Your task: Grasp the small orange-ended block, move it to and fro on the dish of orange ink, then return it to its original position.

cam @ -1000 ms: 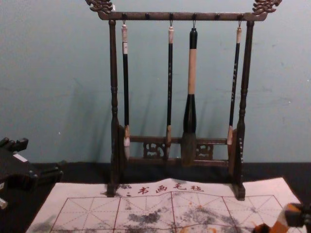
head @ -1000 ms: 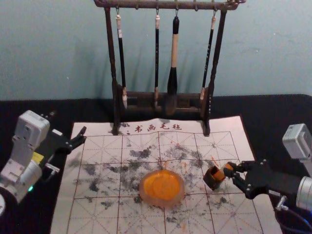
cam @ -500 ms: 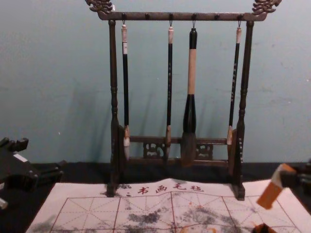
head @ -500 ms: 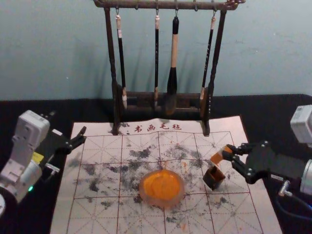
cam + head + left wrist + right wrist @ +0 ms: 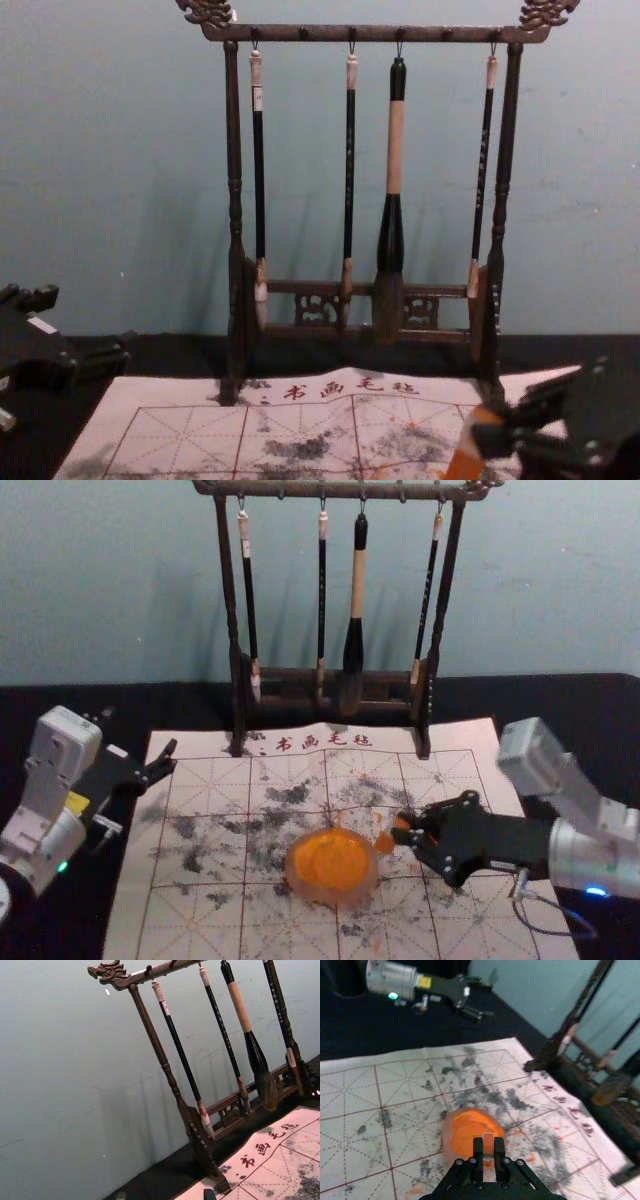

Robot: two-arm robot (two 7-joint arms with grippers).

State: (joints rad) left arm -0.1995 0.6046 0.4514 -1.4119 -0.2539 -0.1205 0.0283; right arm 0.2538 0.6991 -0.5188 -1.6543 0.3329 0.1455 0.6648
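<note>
Head view: the right gripper (image 5: 403,832) pinches a small, straight-sided block (image 5: 386,842) between its fingers, the orange end slanting down just beside a round, translucent dish (image 5: 300,885) of smeary orange ink (image 5: 332,865). The left gripper (image 5: 172,759) is parked, fingers spread, at the left edge of an ink-blotched, cloth-like mat (image 5: 200,920).

Left of the dish (image 5: 333,898), the silver, cylindrical left arm (image 5: 60,835) is marked by a yellow label (image 5: 76,802) and green light (image 5: 63,866); to its right, the black right gripper (image 5: 402,829) is studded with round screws (image 5: 506,1160), backed by silver and a looped cable (image 5: 516,907).
</note>
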